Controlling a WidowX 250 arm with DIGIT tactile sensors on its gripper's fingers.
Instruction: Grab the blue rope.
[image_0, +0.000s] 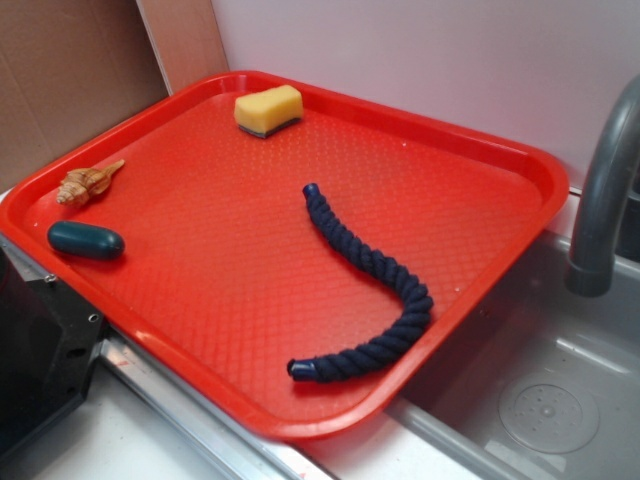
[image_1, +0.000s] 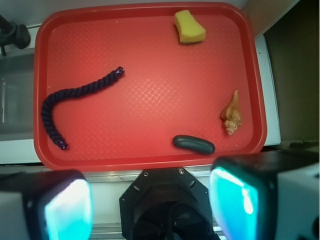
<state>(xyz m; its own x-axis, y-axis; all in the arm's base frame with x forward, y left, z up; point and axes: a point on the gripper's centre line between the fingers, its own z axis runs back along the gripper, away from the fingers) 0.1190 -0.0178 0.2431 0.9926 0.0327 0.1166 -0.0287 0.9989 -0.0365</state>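
the blue rope (image_1: 75, 102) lies loose on the red tray (image_1: 150, 157), in a hooked curve. in the wrist view it occupies the tray's 9 o'clock side, one capped end pointing toward the centre and the other near the 7 o'clock corner. nothing touches it. the yellow sponge (image_1: 189, 27) sits near 1 o'clock, the seashell (image_1: 231, 114) near 4 o'clock, and the dark teal oval (image_1: 194, 144) near 5 o'clock, all well apart from the rope. the tray rests partly on the counter (image_0: 120, 440) and partly over the sink (image_0: 560, 400), with the faucet (image_0: 600, 200) beside its edge.

the pincer (image_1: 150, 200) hangs high above the tray's 6 o'clock edge, fingers (image_1: 67, 210) spread wide, holding nothing.

step in hand, as judged: approach. recommended procedure:
- translate toward 9 o'clock until the pincer is centred over the straight run of rope, not over the tight bend.
- rotate the wrist so that the fingers close across the rope, perpendicular to its line.
- descend until the fingertips straddle the rope close to the tray surface.
- close firmly; the twisted fabric likely compresses and could slip from a shallow pinch.
- keep clear of the tray rim nearby.
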